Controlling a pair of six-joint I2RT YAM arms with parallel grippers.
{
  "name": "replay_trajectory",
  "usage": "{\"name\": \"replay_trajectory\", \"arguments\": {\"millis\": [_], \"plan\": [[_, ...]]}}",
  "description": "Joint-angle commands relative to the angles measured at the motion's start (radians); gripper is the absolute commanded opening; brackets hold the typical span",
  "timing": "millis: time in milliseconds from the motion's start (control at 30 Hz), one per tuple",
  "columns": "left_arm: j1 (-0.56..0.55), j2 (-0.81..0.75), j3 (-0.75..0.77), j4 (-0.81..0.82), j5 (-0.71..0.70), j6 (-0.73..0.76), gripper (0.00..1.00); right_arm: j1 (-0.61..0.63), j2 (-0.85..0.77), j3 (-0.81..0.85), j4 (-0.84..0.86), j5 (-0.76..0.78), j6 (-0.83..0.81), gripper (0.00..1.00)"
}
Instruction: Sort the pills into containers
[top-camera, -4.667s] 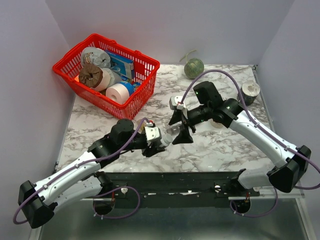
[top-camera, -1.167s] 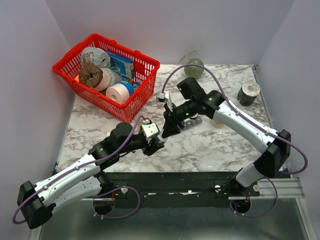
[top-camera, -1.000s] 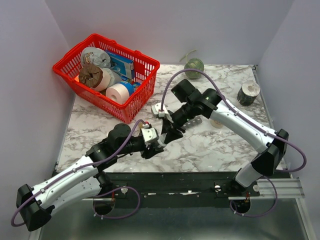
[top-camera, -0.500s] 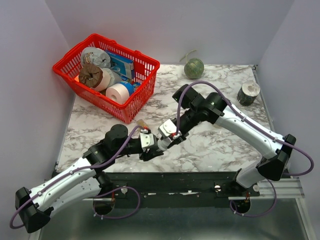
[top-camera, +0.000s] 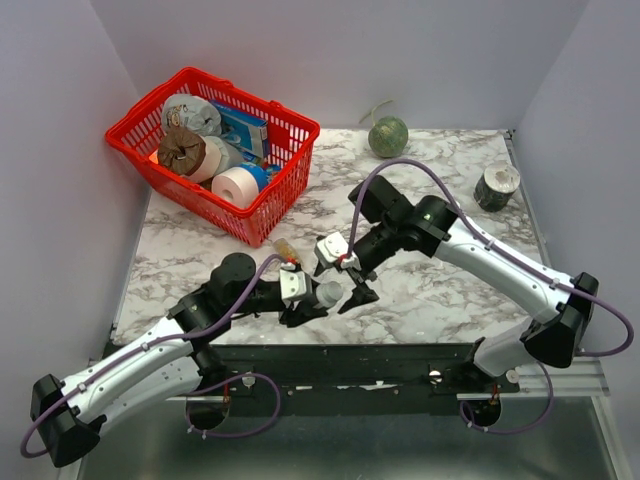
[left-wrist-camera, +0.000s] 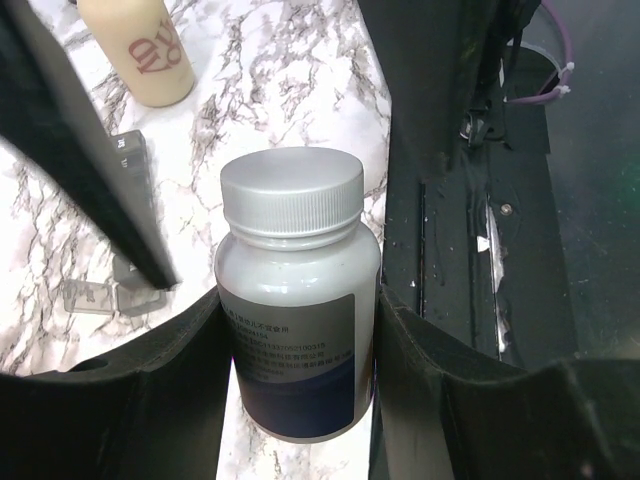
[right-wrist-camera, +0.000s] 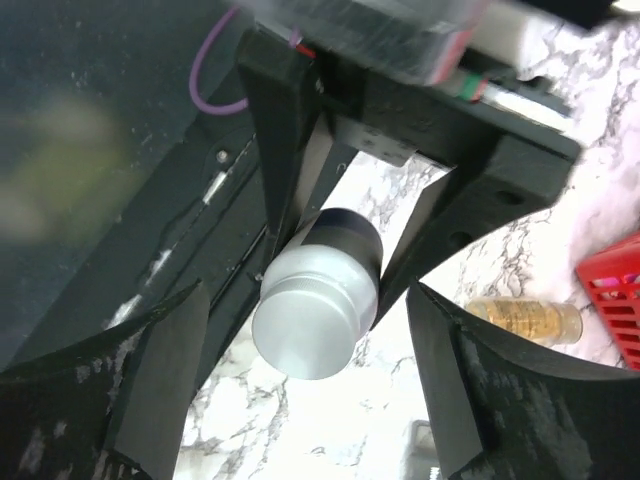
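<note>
My left gripper (left-wrist-camera: 298, 305) is shut on a small white bottle (left-wrist-camera: 295, 340) with a white screw cap (left-wrist-camera: 290, 195), held near the table's front edge (top-camera: 328, 294). My right gripper (right-wrist-camera: 310, 330) stands open, one finger on either side of that cap (right-wrist-camera: 315, 325) with a gap on both sides; in the top view it (top-camera: 342, 283) sits right at the bottle's capped end. Part of the dark-grey containers strip (left-wrist-camera: 130, 165) shows on the marble behind a right finger (left-wrist-camera: 80, 150). The pills are out of view.
A clear bottle (top-camera: 285, 247) with yellow-orange contents lies on the marble just beyond the left gripper. A red wire basket (top-camera: 215, 150) full of rolls stands at the back left. A green ball (top-camera: 388, 136) and a dark round jar (top-camera: 497, 185) sit at the back right.
My right gripper was open and is open now, having moved level near the bottle's cap. My left arm has drawn the bottle a little nearer the front edge.
</note>
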Motion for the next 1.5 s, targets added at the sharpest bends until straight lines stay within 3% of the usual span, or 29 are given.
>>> {"name": "replay_trajectory", "arguments": {"millis": [0,67,233,633,733,767,933,1033,1067,1167,1200,1300,1333,1467], "plan": [[-0.004,0.013,0.013,0.044,-0.032,-0.019,0.0,-0.008,-0.064,0.049,0.169,0.023,0.317,0.99],[-0.004,0.016,0.013,0.058,-0.076,-0.041,0.0,-0.008,-0.077,0.049,0.212,0.107,0.499,1.0],[-0.004,0.028,0.023,0.098,-0.168,-0.134,0.0,-0.027,-0.138,-0.027,0.294,0.28,0.759,1.0],[-0.004,0.077,0.046,0.147,-0.202,-0.151,0.0,-0.07,-0.091,-0.114,0.349,0.311,0.92,0.96],[-0.004,0.076,0.044,0.145,-0.214,-0.147,0.0,-0.071,-0.075,-0.113,0.346,0.282,0.927,0.78],[-0.004,0.073,0.043,0.142,-0.217,-0.147,0.0,-0.071,-0.072,-0.11,0.342,0.264,0.924,0.66],[-0.004,0.059,0.035,0.138,-0.228,-0.139,0.0,-0.07,-0.066,-0.104,0.314,0.222,0.905,0.55],[-0.004,0.054,0.036,0.133,-0.226,-0.133,0.0,-0.071,-0.055,-0.089,0.299,0.186,0.891,0.42],[-0.004,0.053,0.039,0.122,-0.228,-0.122,0.0,-0.07,-0.049,-0.08,0.293,0.161,0.884,0.3],[-0.004,0.042,0.049,0.074,-0.208,-0.067,0.0,-0.067,-0.009,-0.005,0.224,0.08,0.792,0.14],[-0.004,0.036,0.052,0.058,-0.197,-0.049,0.0,-0.059,0.001,0.023,0.157,0.055,0.748,0.13],[-0.004,0.022,0.053,0.0,-0.113,0.039,0.0,-0.022,0.037,0.146,-0.038,-0.047,0.394,0.13],[-0.004,0.018,0.052,-0.008,-0.087,0.062,0.0,-0.013,0.029,0.15,-0.062,-0.058,0.183,0.13],[-0.004,0.019,0.067,-0.083,-0.016,0.123,0.0,0.001,-0.028,0.109,-0.077,-0.084,-0.213,0.15]]}}
